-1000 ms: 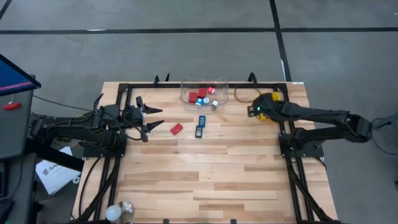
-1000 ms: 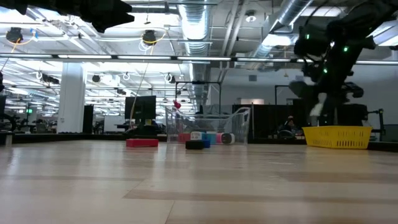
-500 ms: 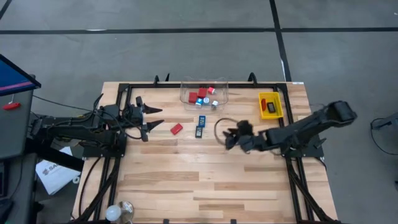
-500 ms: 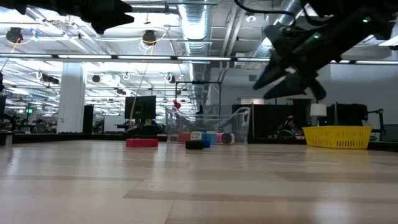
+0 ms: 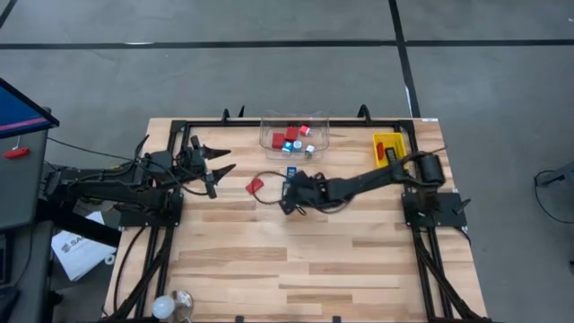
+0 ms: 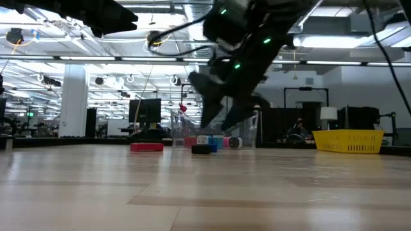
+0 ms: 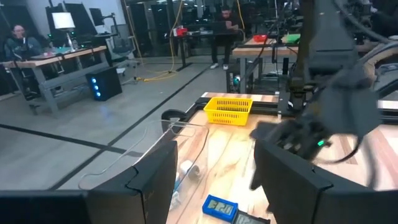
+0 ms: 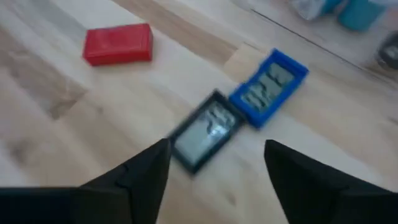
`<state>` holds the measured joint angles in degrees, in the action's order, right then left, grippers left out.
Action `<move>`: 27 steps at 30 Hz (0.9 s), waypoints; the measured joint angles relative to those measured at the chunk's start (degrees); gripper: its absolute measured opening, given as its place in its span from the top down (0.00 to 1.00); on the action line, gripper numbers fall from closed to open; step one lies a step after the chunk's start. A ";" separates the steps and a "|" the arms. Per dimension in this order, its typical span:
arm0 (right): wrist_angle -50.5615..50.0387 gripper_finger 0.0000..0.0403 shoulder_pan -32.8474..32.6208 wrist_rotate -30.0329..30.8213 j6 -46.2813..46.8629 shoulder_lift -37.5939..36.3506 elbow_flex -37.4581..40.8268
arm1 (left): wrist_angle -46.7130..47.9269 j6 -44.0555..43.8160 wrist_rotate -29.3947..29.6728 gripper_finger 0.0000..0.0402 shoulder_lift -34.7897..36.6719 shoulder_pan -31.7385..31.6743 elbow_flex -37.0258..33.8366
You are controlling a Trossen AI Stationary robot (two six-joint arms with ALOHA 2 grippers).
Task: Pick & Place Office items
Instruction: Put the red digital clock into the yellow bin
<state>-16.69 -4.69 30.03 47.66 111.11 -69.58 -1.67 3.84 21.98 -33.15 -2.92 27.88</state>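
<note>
High view: pale wood-plank table w/ black frame rails, on grey concrete floor. Low view looks across it into a big workshop w/ ceiling ducts, lights and desks; the left wrist view shows seated people far back. Clear tub at the far edge holds red and blue-silver pieces; yellow tray sits right of it. On the bare wood lie a red block and, just right of it, two flat rectangles end to end: a blue one and a black one, touching, long axes in one line running toward the tub. Right gripper hangs just above the black one, fingers spread, holding nothing. Left gripper waits at the table's left side, fingers apart, empty.
</note>
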 joint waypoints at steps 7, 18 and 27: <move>2.69 0.30 2.40 -4.66 -8.17 6.60 -8.87 | 0.00 0.26 -0.07 0.48 0.00 -0.01 0.00; 1.68 0.31 3.74 -7.56 -17.58 16.34 -23.57 | -0.01 0.20 -0.13 0.48 0.00 -0.04 0.00; 1.94 0.48 7.81 -10.74 -18.30 21.53 -29.66 | 0.27 0.66 -0.13 0.48 0.17 -0.04 0.00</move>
<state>-14.75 3.12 19.29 29.36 132.65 -99.24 -1.40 4.49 21.85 -32.97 -2.96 27.88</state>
